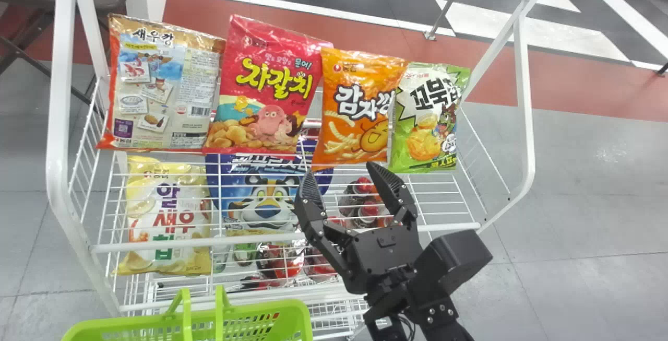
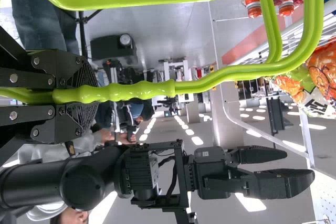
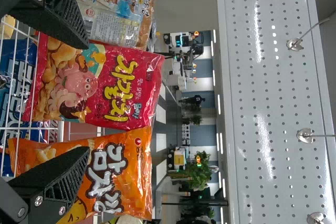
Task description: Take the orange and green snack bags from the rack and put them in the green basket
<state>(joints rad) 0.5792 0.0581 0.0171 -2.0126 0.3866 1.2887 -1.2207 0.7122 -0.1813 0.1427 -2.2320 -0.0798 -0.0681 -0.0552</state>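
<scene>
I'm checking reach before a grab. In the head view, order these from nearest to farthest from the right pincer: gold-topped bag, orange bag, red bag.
1. Orange bag, just beyond the right pincer.
2. Red bag, left of the orange one.
3. Gold-topped bag, at the row's left end.

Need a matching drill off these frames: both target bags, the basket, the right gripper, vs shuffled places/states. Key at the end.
1. Orange snack bag
2. Green snack bag
3. Green basket
4. Right gripper

A. Open and empty
B. Far right of the upper row of bags
C. Handle gripped by the left gripper
D. Second from the right in that row

Pairs: 1-D, 2-B, 3-C, 4-A
</scene>
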